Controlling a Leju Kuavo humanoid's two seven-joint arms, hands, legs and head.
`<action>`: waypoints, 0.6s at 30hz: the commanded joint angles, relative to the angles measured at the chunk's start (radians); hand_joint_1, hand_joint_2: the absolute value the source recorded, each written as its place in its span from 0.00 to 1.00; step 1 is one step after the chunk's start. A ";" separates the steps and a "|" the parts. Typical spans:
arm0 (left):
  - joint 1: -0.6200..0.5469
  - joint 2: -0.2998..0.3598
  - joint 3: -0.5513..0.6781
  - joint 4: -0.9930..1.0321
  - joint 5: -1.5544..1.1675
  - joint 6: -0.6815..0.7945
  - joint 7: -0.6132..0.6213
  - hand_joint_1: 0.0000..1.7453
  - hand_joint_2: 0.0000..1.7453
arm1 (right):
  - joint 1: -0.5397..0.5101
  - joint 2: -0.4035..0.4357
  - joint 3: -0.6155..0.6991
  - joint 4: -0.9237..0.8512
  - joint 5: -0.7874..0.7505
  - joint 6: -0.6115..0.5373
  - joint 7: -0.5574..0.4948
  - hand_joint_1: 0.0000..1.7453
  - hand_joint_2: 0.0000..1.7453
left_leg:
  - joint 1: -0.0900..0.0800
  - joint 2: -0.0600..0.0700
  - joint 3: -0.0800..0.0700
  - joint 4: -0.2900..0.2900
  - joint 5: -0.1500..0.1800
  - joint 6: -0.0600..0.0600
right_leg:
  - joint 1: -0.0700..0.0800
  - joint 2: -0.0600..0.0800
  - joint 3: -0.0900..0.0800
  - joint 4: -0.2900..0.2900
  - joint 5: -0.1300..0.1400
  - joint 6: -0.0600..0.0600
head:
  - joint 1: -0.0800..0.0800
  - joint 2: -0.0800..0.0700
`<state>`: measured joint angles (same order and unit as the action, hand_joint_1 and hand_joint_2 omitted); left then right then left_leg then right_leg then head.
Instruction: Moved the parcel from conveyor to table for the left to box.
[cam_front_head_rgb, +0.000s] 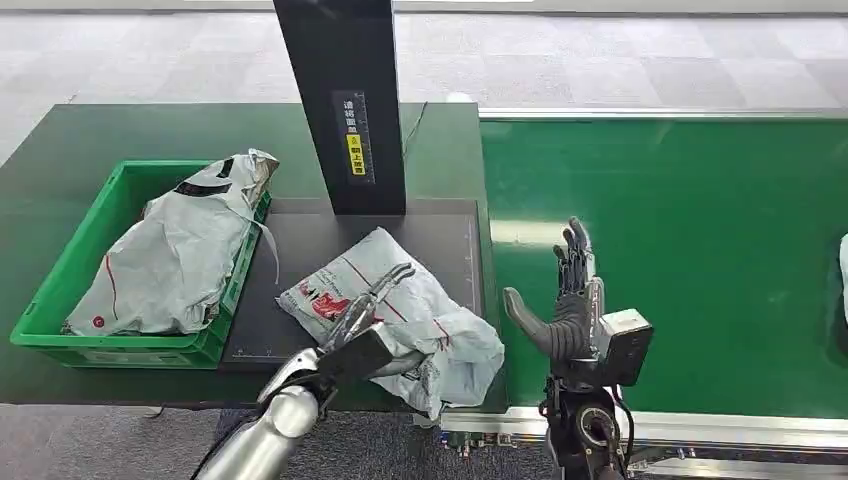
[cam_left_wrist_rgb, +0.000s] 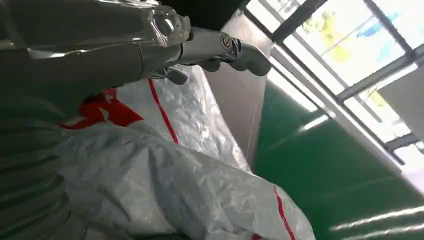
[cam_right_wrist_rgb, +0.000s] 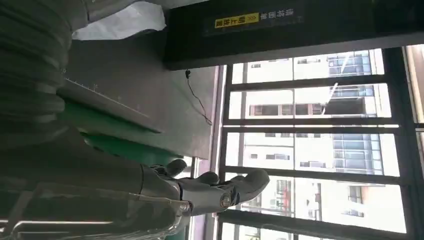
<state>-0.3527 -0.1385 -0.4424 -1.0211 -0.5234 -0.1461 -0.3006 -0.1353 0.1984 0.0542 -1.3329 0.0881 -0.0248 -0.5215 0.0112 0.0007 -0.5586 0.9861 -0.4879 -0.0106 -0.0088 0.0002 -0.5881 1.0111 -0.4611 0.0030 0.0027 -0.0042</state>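
The parcel (cam_front_head_rgb: 400, 315), a crinkled grey poly bag with red stripes and print, lay partly on the dark mat of the tabletop (cam_front_head_rgb: 300, 130), just beside the green conveyor (cam_front_head_rgb: 690, 260). My left hand (cam_front_head_rgb: 365, 320) moved over it, fingers open, gripping nothing. My left wrist view showed the bag's wrinkled film close up (cam_left_wrist_rgb: 165, 170). My right hand (cam_front_head_rgb: 565, 305) stood over the belt's edge, fingers spread, holding nothing. A green crate (cam_front_head_rgb: 60, 290) held another grey bag (cam_front_head_rgb: 175, 250).

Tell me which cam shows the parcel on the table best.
Head view: the whole parcel is in view, partly on the dark mat, left hand over it. Left wrist view gives a close crop of its wrinkled surface and red print. Right wrist view catches one white corner.
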 joint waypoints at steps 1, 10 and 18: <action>-0.103 -0.030 -0.217 0.410 -0.014 -0.005 -0.026 0.00 1.00 | -0.019 -0.024 -0.028 0.020 -0.014 -0.006 0.012 0.00 1.00 | 0.000 -0.002 0.003 -0.002 0.001 0.001 | 0.000 -0.002 0.004 -0.002 0.000 0.000 | 0.000 0.000; -0.088 -0.023 -0.235 0.420 -0.014 0.004 -0.040 1.00 1.00 | 0.003 -0.031 -0.031 0.020 -0.015 -0.005 0.012 0.00 1.00 | 0.000 -0.001 0.005 -0.002 0.000 0.001 | 0.000 -0.002 0.007 -0.002 0.000 0.000 | 0.000 0.000; -0.067 0.002 -0.186 0.373 0.019 0.029 -0.057 1.00 1.00 | 0.016 -0.028 -0.027 0.017 -0.015 -0.004 0.012 0.00 1.00 | 0.000 0.000 0.012 -0.003 0.000 0.001 | 0.000 0.000 0.014 -0.003 0.000 0.000 | 0.000 0.000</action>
<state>-0.4599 -0.1705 -0.6210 -0.7237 -0.5242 -0.1232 -0.3548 -0.1236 0.1820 0.0427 -1.3336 0.0752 -0.0298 -0.5150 0.0109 -0.0011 -0.5479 0.9859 -0.4888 -0.0097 -0.0092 -0.0022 -0.5744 1.0108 -0.4623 0.0037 0.0031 -0.0042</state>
